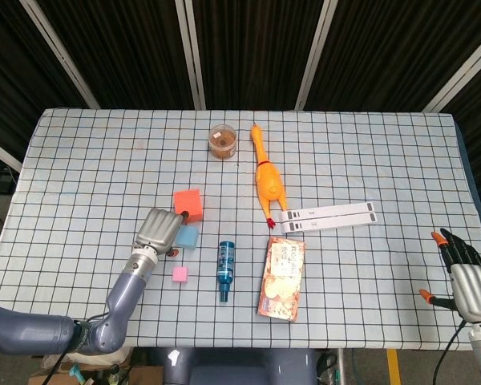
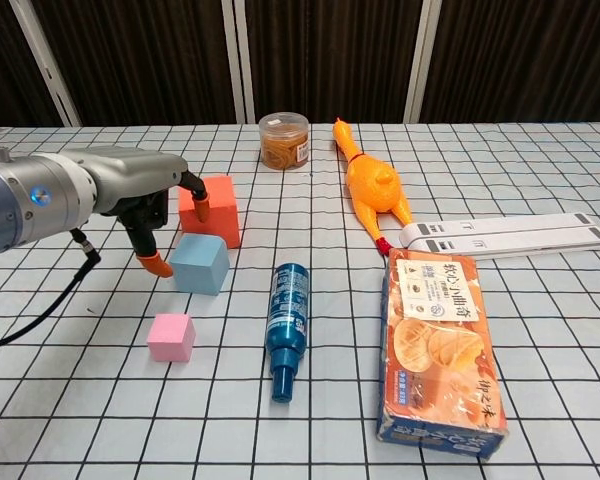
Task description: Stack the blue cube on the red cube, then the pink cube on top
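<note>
The red cube [image 1: 189, 204] [image 2: 216, 208] sits left of the table's middle, with the blue cube [image 1: 187, 236] [image 2: 201, 265] just in front of it. Nearer the front edge lies the small pink cube [image 1: 179, 274] [image 2: 171, 337]. My left hand [image 1: 159, 231] [image 2: 148, 203] hovers at the blue cube's left side, fingers apart and holding nothing. One orange fingertip [image 2: 201, 208] is in front of the red cube and another fingertip [image 2: 157, 265] is beside the blue cube's left face. My right hand [image 1: 467, 282] hovers open at the table's far right front, away from all cubes.
A blue bottle [image 1: 224, 271] [image 2: 287, 328] lies right of the cubes, then a snack box [image 1: 281, 278] [image 2: 442, 350]. A rubber chicken [image 1: 267, 180] [image 2: 372, 186], a round jar [image 1: 223, 141] [image 2: 284, 140] and a white strip [image 1: 329, 216] [image 2: 505, 233] lie further back and right.
</note>
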